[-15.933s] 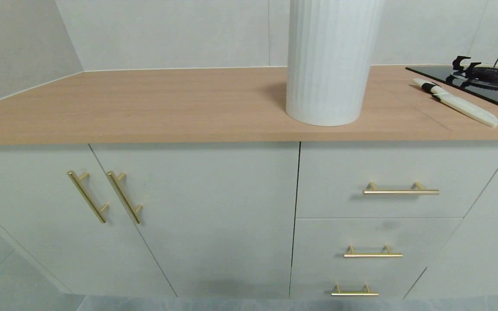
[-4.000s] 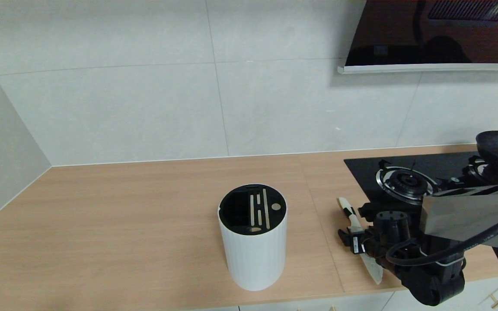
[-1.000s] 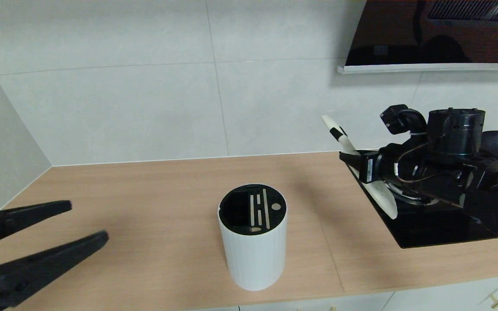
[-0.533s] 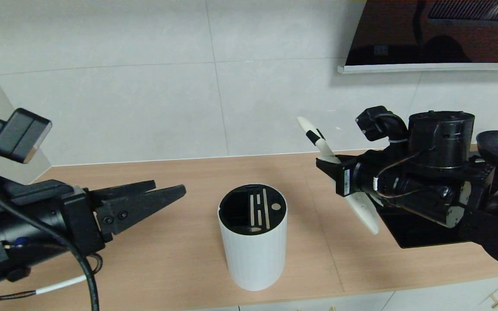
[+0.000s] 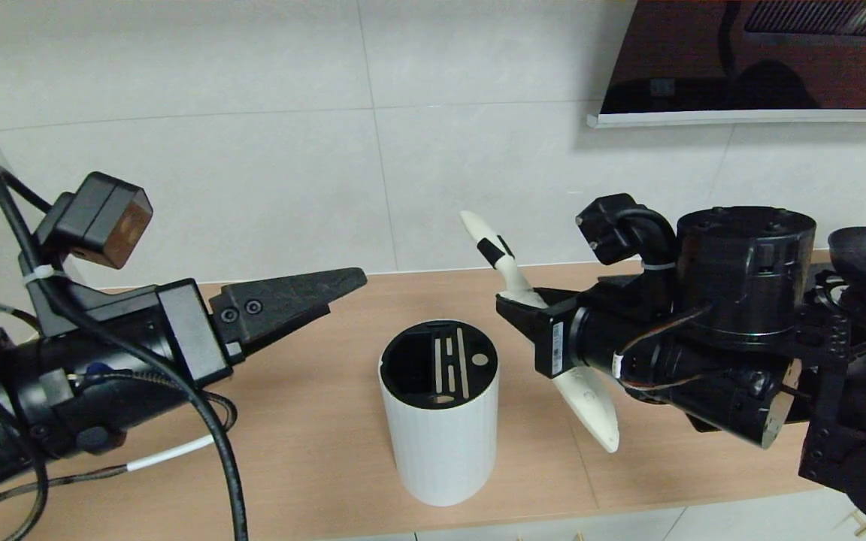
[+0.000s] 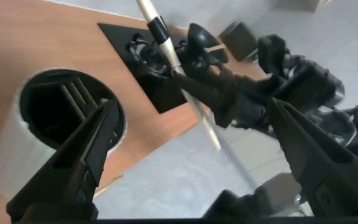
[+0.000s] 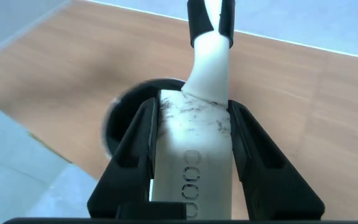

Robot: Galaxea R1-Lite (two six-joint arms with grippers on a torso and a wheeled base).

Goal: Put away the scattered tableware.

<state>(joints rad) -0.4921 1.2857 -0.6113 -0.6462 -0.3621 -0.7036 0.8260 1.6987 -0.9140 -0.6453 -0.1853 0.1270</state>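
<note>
The right claw point(image 5: 529, 314), closed on a white knife point(image 5: 589, 394) held tilted in the air with handle up, just right of the slotted white holder point(image 5: 440, 439) on the wooden counter point(image 5: 305, 428); the left claw point(image 5: 324, 289), open, hovers left of the holder
</note>
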